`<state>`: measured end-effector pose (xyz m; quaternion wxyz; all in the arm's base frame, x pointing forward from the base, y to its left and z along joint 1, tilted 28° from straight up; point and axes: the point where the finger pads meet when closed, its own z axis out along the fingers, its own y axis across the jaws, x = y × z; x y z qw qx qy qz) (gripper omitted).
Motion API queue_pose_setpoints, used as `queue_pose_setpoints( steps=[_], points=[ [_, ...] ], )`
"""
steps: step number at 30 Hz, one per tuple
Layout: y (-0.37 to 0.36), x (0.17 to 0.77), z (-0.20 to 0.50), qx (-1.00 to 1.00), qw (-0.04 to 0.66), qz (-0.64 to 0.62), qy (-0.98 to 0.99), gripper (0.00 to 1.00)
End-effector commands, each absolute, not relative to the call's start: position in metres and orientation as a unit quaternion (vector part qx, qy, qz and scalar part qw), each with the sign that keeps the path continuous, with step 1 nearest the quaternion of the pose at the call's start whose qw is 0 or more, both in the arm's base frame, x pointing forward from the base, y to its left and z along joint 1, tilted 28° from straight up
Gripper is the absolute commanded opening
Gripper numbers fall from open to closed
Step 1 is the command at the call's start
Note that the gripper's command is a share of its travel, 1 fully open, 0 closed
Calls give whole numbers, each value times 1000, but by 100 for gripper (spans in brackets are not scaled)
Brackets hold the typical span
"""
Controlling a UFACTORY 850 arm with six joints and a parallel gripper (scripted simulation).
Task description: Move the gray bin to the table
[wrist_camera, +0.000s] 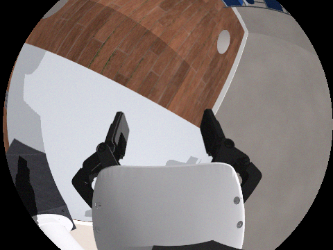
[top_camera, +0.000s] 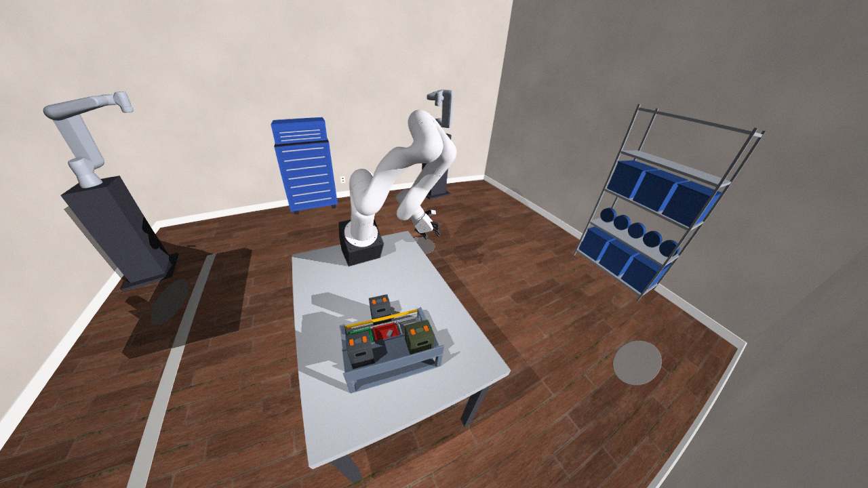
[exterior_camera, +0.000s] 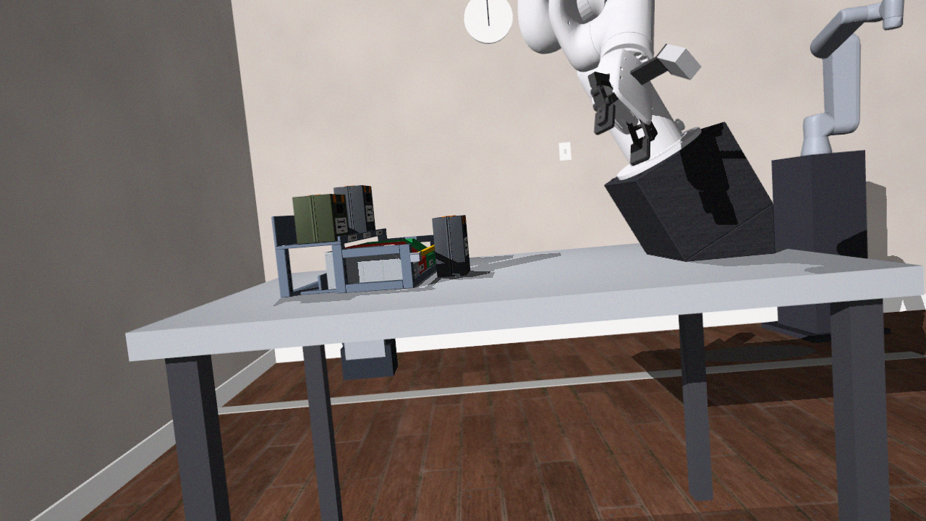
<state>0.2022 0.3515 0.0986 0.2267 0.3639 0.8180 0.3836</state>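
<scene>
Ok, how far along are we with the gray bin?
Nothing done yet: the gray bin sits on the shelf. The gripper hangs open and empty near the arm's base, away from the shelf. Left: reach, grasp, lift out, set flat on the table, release.
</scene>
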Motion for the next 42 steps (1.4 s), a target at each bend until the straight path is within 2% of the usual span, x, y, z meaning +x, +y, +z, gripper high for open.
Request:
queue_pose_setpoints(
  steps=[1, 13, 18, 30, 35, 42],
  points=[
    [366, 186, 137, 440, 285, 384, 760, 100],
    [366, 186, 137, 440, 285, 384, 760, 100],
    [381, 166, 179, 522, 345, 378, 682, 100],
    [381, 166, 179, 522, 345, 378, 682, 100],
    [396, 146, 223, 595, 401, 366, 593, 100],
    [396, 146, 223, 595, 401, 366, 593, 100]
  ],
)
